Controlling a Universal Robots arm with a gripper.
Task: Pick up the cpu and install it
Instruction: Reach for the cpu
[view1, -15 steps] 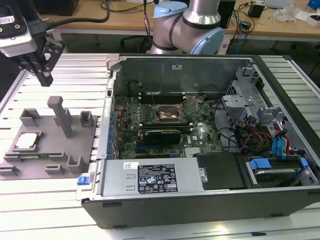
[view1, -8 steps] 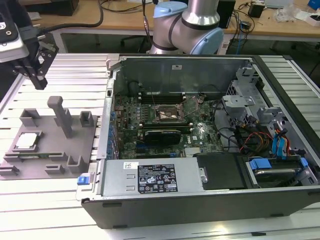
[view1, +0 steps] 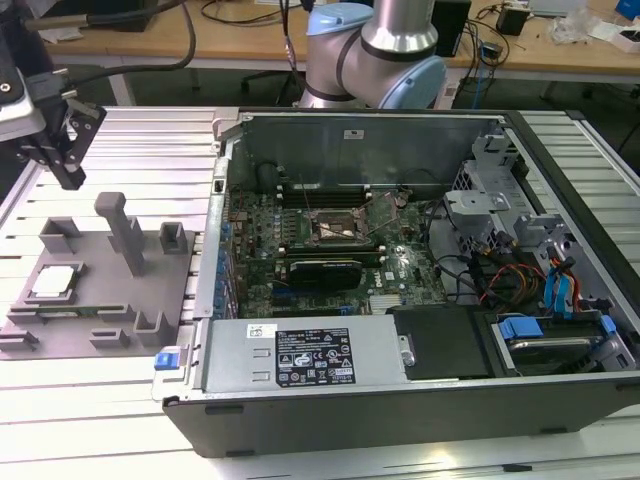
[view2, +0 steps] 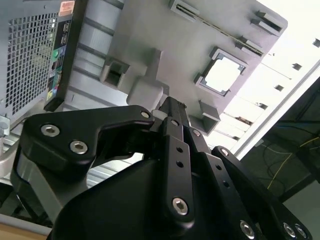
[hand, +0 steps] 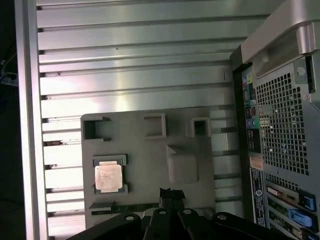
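Chip (view1: 55, 282) sits untouched in its grey tray (view1: 100, 272) pocket, below and well apart from the gripper (hand: 171, 194), jaws together and empty, so both pickup and fitting into the socket (view1: 335, 228) remain.

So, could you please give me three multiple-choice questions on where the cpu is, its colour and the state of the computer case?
1. Where does the cpu lie?
A) in the dark metal-framed socket
B) in a recess of the grey tray
C) on the bare slatted table

2. What colour is its top?
A) blue
B) black
C) silvery-white

3. How is the computer case?
A) closed by a side panel
B) open, with the motherboard exposed
C) standing upright

Answers:
1 B: the first wrist view shows the tray's recess framing it.
2 C: it shines pale in both wrist views.
3 B: the exterior view looks straight onto boards and cables.
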